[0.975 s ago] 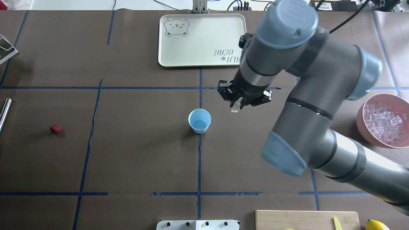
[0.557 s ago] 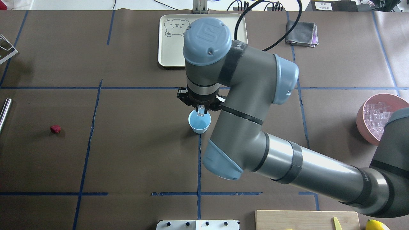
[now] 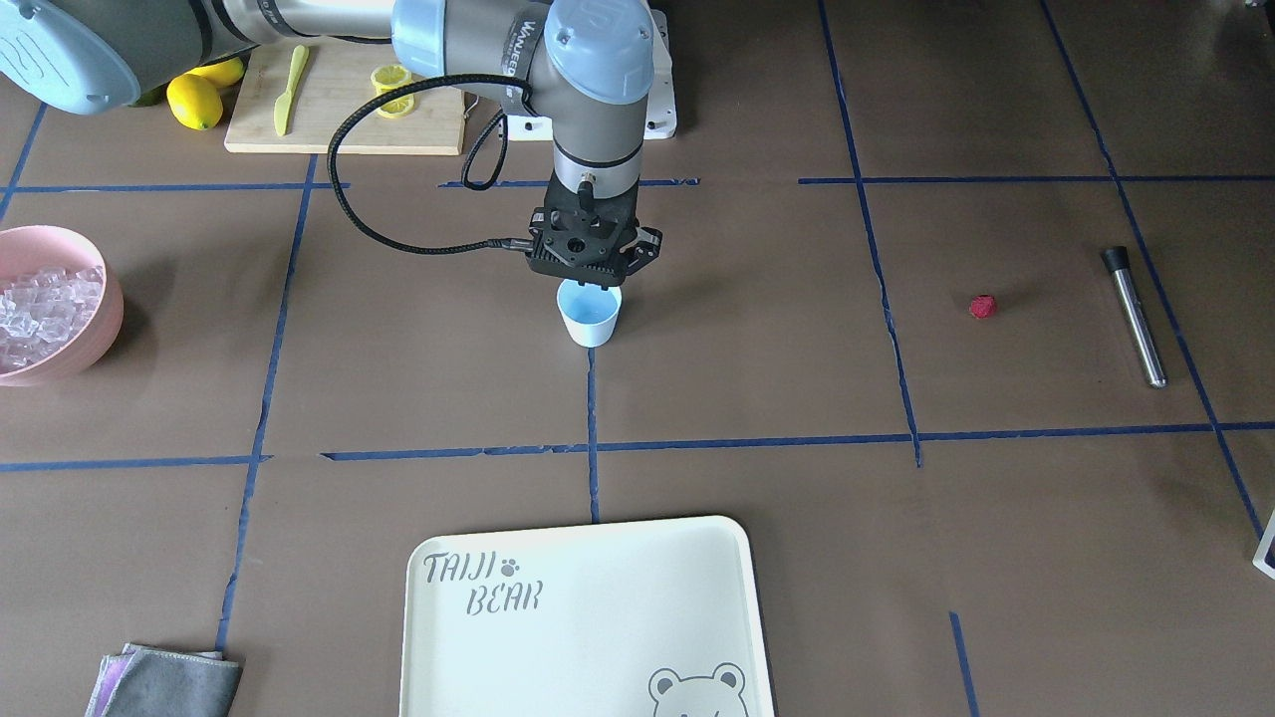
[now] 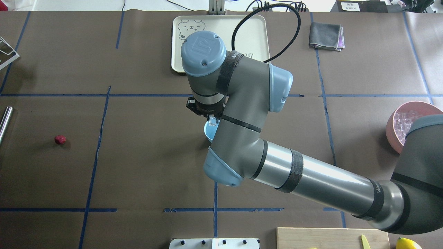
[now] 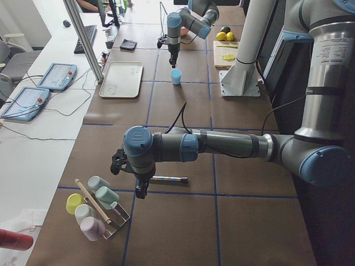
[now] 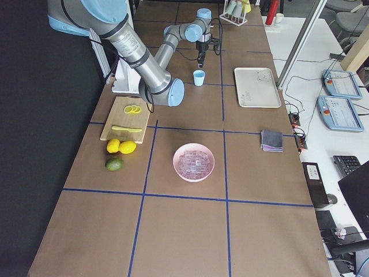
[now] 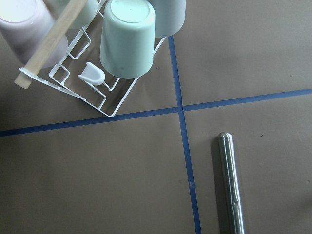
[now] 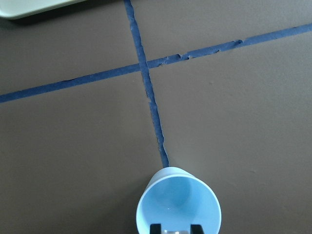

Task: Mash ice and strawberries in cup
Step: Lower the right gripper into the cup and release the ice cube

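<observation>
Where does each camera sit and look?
Front-facing: across table, facing robot's base; right arm, cup.
Overhead: behind, above, looking down; right arm, ice.
Exterior left: table's end; left arm near.
Exterior right: opposite end; right arm near.
Left wrist: down at metal rod; no body.
Right wrist: down into cup; right gripper.
Front-facing, right wrist share cup.

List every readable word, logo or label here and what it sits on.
"TAIJI BEAR": on the cream tray.
Square logo on the right arm's blue joint cap: letters unclear.
Lettering on that arm's black strap: too blurred to read.
White label beyond the table's far edge: too small to read.
</observation>
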You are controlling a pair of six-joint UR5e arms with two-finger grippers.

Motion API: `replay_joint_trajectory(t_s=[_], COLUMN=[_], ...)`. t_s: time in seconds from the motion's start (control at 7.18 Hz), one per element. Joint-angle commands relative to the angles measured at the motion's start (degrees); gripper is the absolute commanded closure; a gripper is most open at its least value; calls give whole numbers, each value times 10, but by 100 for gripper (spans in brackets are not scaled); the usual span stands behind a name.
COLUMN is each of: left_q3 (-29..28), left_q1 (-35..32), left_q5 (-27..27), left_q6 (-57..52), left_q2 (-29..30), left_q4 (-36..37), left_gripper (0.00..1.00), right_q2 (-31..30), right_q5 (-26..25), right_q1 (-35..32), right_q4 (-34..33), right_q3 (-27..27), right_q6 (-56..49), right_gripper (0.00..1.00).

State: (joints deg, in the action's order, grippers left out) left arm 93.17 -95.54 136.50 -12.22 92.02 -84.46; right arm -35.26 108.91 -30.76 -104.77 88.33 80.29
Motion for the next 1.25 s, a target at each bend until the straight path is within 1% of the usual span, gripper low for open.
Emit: replay_joint_trajectory(t_s=[0.0,0.56,0.7,0.98,1.11], left_q3=[2,2,1,2,1], left_q1=[0,0,0,0,0], left_q5=[0,-1,-1,-1,-1], left_q6=[0,0,0,0,0], left_q2=[-1,0,1,2,2], left_q4=[0,0,0,0,0], left_gripper=[0,0,0,0,0], right_q2=[-4,-5,-4,-4,-4], right_q5=[0,0,0,0,0], right_q1=[1,8,7,6,6], right_q4=[1,1,1,2,2], right_q3=[-5,-10,-10,-10,-10], right_q6=[-1,0,0,0,-3], right_gripper=[100,97,91,62,53])
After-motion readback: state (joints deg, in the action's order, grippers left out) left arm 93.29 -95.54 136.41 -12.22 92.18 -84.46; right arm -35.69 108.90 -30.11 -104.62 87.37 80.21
